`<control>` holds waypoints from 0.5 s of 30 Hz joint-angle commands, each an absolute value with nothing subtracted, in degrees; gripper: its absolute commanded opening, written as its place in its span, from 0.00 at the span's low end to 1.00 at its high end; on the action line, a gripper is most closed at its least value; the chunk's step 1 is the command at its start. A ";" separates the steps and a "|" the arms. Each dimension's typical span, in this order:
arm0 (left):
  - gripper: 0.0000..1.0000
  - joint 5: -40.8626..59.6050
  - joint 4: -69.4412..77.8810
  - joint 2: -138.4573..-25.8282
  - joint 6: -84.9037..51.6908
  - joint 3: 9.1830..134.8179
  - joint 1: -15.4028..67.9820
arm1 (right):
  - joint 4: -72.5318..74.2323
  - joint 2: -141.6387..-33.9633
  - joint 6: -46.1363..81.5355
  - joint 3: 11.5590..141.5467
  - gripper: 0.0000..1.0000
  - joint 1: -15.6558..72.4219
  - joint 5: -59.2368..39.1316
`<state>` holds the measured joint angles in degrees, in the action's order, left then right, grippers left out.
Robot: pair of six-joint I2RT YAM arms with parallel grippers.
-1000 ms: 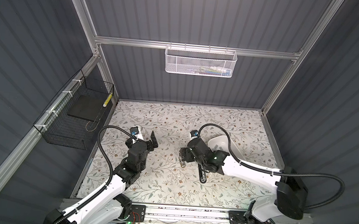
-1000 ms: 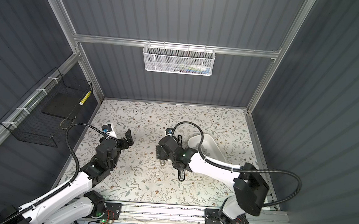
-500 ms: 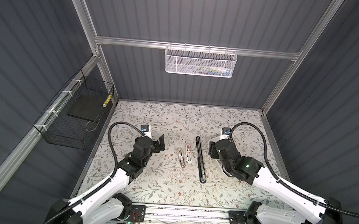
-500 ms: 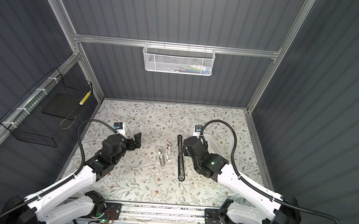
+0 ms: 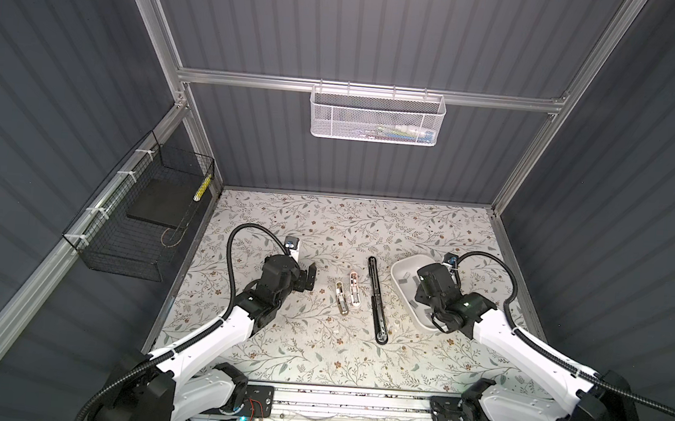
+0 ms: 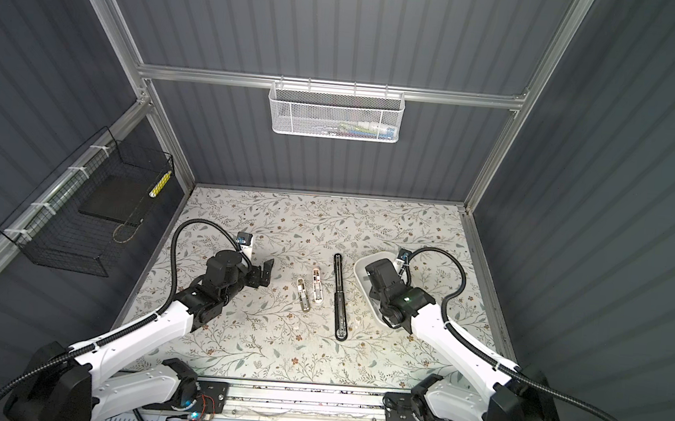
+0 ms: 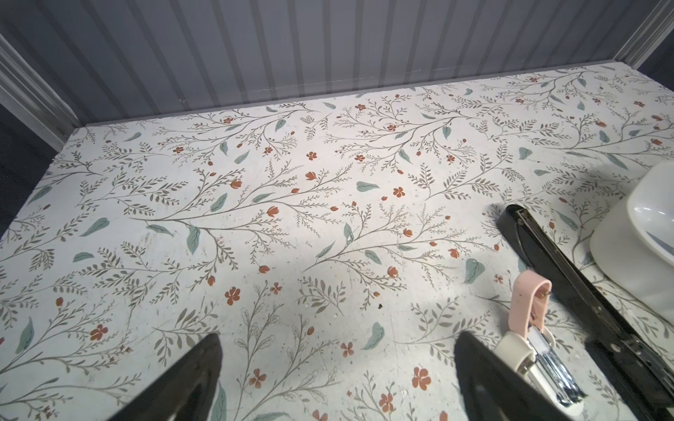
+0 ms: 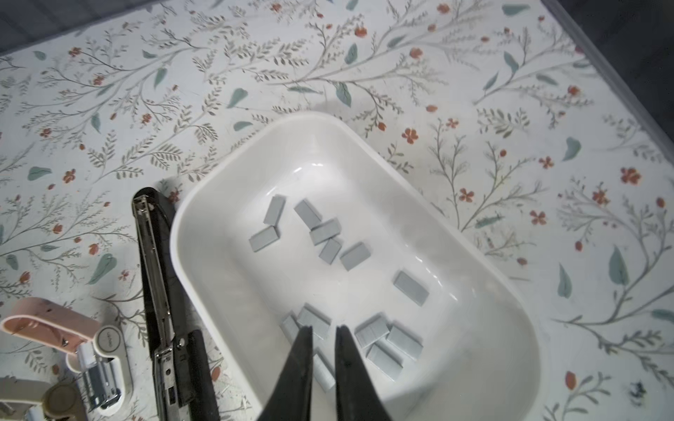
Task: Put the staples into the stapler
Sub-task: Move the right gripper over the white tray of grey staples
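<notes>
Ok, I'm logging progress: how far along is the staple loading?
Done: the black stapler lies opened flat beside the white tray. In hand: the right gripper is above the tray, jaws closing, no strip of the staples between them. To do: lift a strip, seat it in the stapler, close up. The left gripper hangs open.

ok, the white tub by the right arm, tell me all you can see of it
The white tub looks like glossy plastic: oblong, shallow, rounded corners, raised rim. It sits upright on the flowered table, alongside the black stapler; contact unclear. About a dozen small grey staple strips lie loose inside. The right fingers point into it, nearly together, over the strips.
</notes>
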<state>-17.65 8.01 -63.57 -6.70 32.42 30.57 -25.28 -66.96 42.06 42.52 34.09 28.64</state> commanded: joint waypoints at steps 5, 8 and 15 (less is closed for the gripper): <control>0.99 -20.54 7.71 -66.03 -3.82 36.33 30.49 | -24.69 -71.78 44.59 38.61 0.07 32.67 21.31; 0.99 -19.70 8.87 -65.66 -3.64 35.89 30.48 | -20.68 -71.83 45.02 36.46 0.04 32.77 17.68; 0.99 -18.92 8.96 -64.47 -4.13 35.09 30.48 | -18.29 -69.25 46.99 32.40 0.01 33.63 13.81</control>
<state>-18.98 8.64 -65.91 -4.82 34.54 30.57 -19.94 -71.11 45.15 33.67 32.97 16.62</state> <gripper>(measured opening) 0.992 0.045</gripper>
